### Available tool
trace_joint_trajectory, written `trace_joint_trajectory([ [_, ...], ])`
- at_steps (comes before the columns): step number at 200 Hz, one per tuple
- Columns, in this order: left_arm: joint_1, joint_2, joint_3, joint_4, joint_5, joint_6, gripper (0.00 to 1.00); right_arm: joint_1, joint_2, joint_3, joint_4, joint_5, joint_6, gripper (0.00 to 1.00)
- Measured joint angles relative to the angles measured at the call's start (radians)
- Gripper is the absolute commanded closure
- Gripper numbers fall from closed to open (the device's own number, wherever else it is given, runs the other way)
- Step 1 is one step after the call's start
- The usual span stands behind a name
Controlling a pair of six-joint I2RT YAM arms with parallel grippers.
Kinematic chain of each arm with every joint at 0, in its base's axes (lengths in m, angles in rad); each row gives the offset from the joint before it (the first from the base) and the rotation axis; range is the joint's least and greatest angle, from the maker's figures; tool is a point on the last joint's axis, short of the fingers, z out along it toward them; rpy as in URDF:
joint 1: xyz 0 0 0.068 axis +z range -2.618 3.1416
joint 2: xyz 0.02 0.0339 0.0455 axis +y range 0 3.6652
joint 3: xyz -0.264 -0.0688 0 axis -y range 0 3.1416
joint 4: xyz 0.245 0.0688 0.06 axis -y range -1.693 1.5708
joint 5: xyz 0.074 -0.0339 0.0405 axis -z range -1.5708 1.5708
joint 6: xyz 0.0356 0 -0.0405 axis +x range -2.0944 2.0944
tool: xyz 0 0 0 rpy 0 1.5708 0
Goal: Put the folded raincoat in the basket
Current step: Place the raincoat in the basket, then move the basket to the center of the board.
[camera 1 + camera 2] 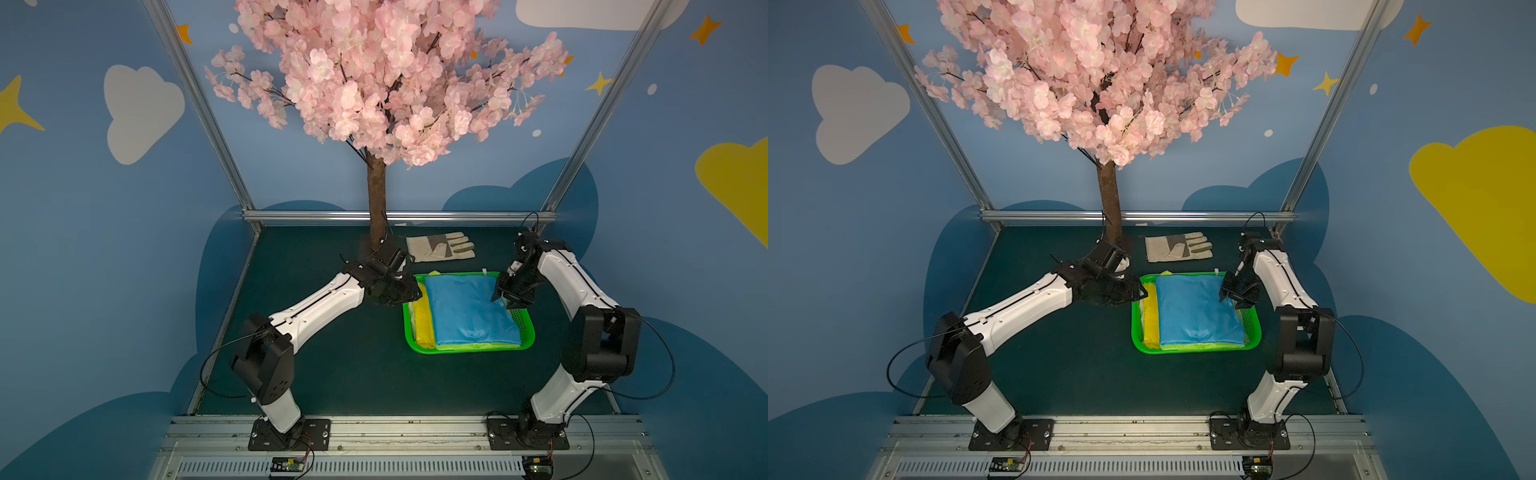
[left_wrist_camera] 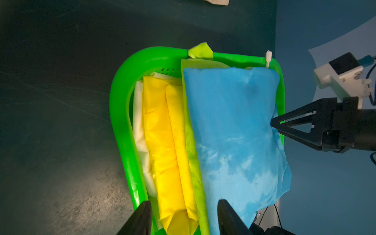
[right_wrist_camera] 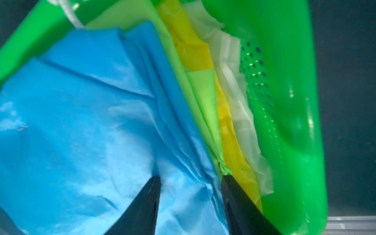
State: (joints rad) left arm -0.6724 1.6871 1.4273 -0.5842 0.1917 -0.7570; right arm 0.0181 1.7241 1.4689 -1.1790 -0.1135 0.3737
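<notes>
- The basket [image 1: 524, 328] stands on the dark green worktop [image 1: 332, 365], just right of centre in both top views, between the two arms.
- The blue raincoat [image 1: 469, 311] lies folded inside the basket on top of the pile. It covers most of the basket, from the middle to its right side in the frame.
- A yellow raincoat [image 1: 424, 328] shows as a strip along the basket's left side. A pale white layer [image 2: 140, 130] lies against that wall, and a lime-green layer [image 2: 200, 51] has a corner poking over the far rim.
- The left tool [image 1: 417, 291] is at the basket's upper-left corner in the top views. Its jaws are apart and hold nothing (one finger [image 2: 144, 215] is over the rim).
- The right tool [image 1: 497, 297] is at the basket's upper-right corner, jaws apart and tips down on the blue raincoat. The fabric wrinkles around one fingertip [image 3: 234, 195] but is not clamped.
- A work glove [image 1: 440, 246] lies flat above the basket in the frame, apart from it and beside the trunk of a pink blossom tree [image 1: 376, 199].
</notes>
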Motion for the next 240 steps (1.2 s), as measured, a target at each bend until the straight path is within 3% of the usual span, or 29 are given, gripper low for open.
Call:
trace_joint_trajectory([
  [33, 0.0, -0.006, -0.032, -0.017, -0.042, 0.011, 0.41, -0.06, -0.031, 0.005, -0.005, 0.023, 0.002, 0.46],
  [97, 0.0, 0.045, -0.083, -0.029, -0.042, 0.017, 0.56, -0.064, -0.095, 0.005, -0.004, 0.016, 0.004, 0.46],
  [164, -0.006, 0.1, -0.1, 0.006, -0.011, 0.012, 0.89, -0.064, -0.105, 0.004, -0.004, 0.005, 0.003, 0.47],
  [179, 0.0, 0.093, -0.1, -0.004, -0.024, 0.005, 0.91, -0.062, -0.105, 0.002, -0.004, -0.004, 0.003, 0.47],
  [212, 0.071, 0.01, -0.183, -0.038, -0.035, 0.055, 0.92, -0.054, -0.105, -0.008, -0.003, -0.016, 0.003, 0.47],
  [240, 0.221, -0.146, -0.333, -0.074, -0.014, 0.123, 0.91, -0.037, -0.105, -0.009, -0.002, -0.021, 0.003, 0.47],
])
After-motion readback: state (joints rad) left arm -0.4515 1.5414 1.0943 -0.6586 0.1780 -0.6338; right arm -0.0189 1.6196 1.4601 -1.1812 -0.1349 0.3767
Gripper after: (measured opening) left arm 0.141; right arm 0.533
